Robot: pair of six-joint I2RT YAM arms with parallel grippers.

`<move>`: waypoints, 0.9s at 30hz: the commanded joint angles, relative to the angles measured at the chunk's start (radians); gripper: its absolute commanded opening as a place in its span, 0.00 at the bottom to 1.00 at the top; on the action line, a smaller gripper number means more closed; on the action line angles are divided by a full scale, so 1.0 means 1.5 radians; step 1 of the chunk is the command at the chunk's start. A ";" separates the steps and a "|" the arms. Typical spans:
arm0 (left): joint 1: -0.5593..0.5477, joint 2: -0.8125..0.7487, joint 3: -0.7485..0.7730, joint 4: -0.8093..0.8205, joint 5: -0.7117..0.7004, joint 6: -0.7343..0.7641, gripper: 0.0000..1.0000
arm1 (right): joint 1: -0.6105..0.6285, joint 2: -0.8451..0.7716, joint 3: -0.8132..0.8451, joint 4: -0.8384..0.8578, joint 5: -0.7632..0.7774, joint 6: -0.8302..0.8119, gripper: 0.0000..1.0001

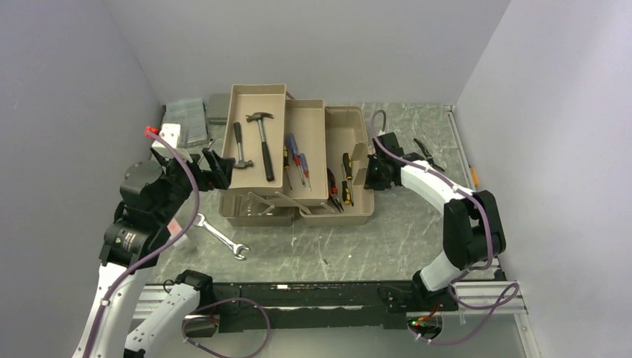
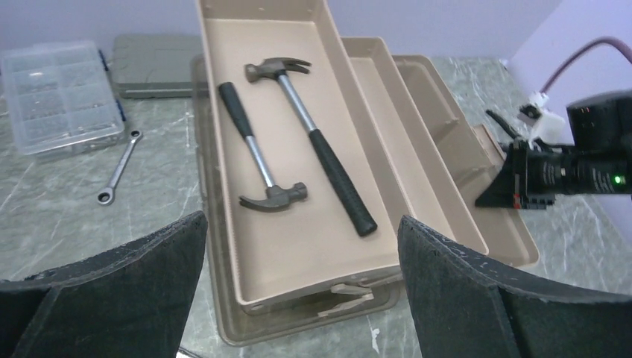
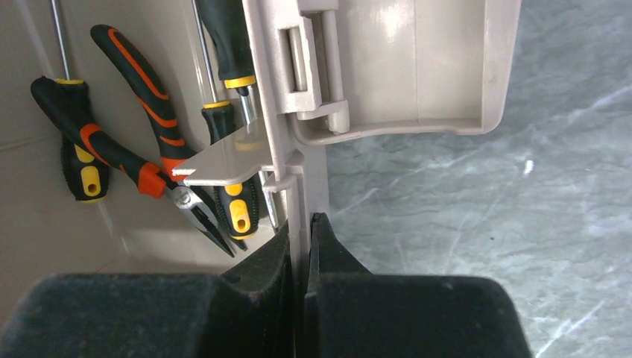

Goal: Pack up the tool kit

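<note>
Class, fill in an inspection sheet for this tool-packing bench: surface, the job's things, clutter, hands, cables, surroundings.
Surface: grey marbled table.
Job's things: toolbox open, trays fanned out; two hammers in the top tray; screwdrivers in the middle tray and base; pliers in the base; steel wrench on the table in front, unpacked.
Clutter: clear organiser box and flat grey case behind-left of the toolbox; small spanner beside them.
Hands: left hand open, off the top tray's end; right hand shut on the toolbox's side wall.
Cables: purple cables along both arms.
Surroundings: plain walls; metal rails along the table's front and right edges; an orange thing by the right wall.
</note>
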 commanded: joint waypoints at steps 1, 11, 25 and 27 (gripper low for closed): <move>0.018 0.030 0.072 -0.066 -0.050 -0.047 0.99 | -0.050 -0.061 -0.002 0.000 0.044 0.003 0.00; 0.218 0.238 0.262 -0.160 0.177 -0.075 0.97 | -0.059 -0.084 -0.029 0.029 0.017 -0.006 0.00; 0.442 0.501 0.055 0.136 0.518 -0.269 0.94 | -0.062 -0.099 -0.033 0.038 -0.063 -0.040 0.00; 0.424 0.531 0.016 0.196 0.532 -0.305 0.93 | -0.064 -0.094 -0.032 0.038 -0.067 -0.041 0.00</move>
